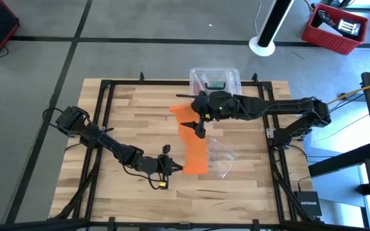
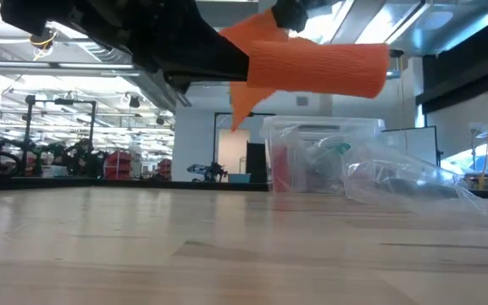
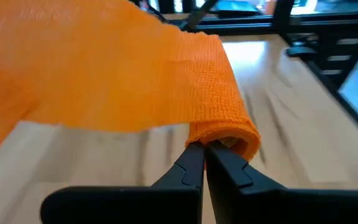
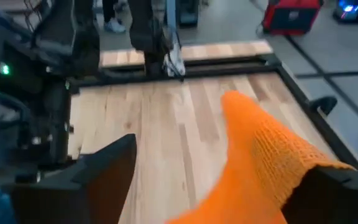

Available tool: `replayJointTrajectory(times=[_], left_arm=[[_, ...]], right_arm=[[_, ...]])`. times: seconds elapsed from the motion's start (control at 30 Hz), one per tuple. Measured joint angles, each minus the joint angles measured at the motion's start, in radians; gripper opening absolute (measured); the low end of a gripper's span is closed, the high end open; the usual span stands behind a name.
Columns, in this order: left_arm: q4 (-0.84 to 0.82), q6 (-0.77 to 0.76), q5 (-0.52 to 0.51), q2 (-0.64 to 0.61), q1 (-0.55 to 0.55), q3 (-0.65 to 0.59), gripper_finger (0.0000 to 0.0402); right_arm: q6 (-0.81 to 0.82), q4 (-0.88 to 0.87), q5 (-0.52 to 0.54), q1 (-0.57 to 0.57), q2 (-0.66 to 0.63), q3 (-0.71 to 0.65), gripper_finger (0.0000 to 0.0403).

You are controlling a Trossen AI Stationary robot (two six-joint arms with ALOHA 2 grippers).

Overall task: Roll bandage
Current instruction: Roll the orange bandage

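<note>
Rolling has barely begun: the left pincer [image 3: 204, 152], pressed together, pinches the first curl of the bandage [image 1: 193, 144] at frame centre, while the right pincer [image 1: 200, 122] spreads above its unrolled length.

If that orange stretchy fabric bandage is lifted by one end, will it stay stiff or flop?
Probably flop: the orange knitted fabric bandage sags and folds between the left gripper, shut on its end, and the open right gripper. Likely light, since that small pinch holds it up.
</note>
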Motion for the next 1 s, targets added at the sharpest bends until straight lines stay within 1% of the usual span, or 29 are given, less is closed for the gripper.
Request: replayJointTrajectory(times=[0.1, 0.23, 0.33, 0.43, 0.53, 0.63, 0.73, 0.77, 0.83, 0.9, 1.0], left_arm=[[-0.008, -0.030, 0.042, 0.001, 0.007, -0.002, 0.0000], [-0.036, -0.053, 0.030, 0.001, 0.010, -0.004, 0.0000], [-0.040, -0.051, 0.024, 0.002, 0.020, -0.004, 0.0000], [-0.025, -0.043, 0.025, 0.002, 0.033, -0.004, 0.0000], [-0.004, -0.015, 0.066, 0.001, 0.046, -0.004, 0.0000], [-0.002, 0.018, 0.119, -0.032, 0.063, -0.004, 0.0000], [-0.017, 0.068, 0.146, -0.111, 0.081, -0.004, 0.0000], [-0.034, 0.089, 0.145, -0.147, 0.089, -0.004, 0.0000], [-0.053, 0.132, 0.145, -0.223, 0.110, -0.003, 0.0000], [-0.076, 0.155, 0.144, -0.300, 0.135, -0.003, 0.0000], [-0.102, 0.175, 0.142, -0.386, 0.173, -0.002, 0.0000]], right_arm=[[0.035, -0.147, -0.025, -0.002, 0.001, -0.002, 0.0337], [0.089, -0.414, -0.017, -0.007, -0.013, -0.004, 0.0337], [0.112, -0.477, -0.024, -0.006, -0.028, -0.004, 0.0337], [0.113, -0.460, -0.034, -0.006, -0.054, -0.004, 0.0337], [0.096, -0.468, -0.026, -0.006, -0.084, -0.001, 0.0337], [0.065, -0.580, -0.026, 0.000, -0.136, 0.016, 0.0337], [0.043, -0.694, -0.007, 0.047, -0.218, 0.017, 0.0337], [0.039, -0.694, 0.004, 0.072, -0.250, 0.005, 0.0337], [0.037, -0.638, 0.036, 0.132, -0.319, -0.050, 0.0337], [0.032, -0.518, 0.089, 0.193, -0.389, -0.135, 0.0337], [0.009, -0.266, 0.163, 0.274, -0.477, -0.298, 0.0337]])
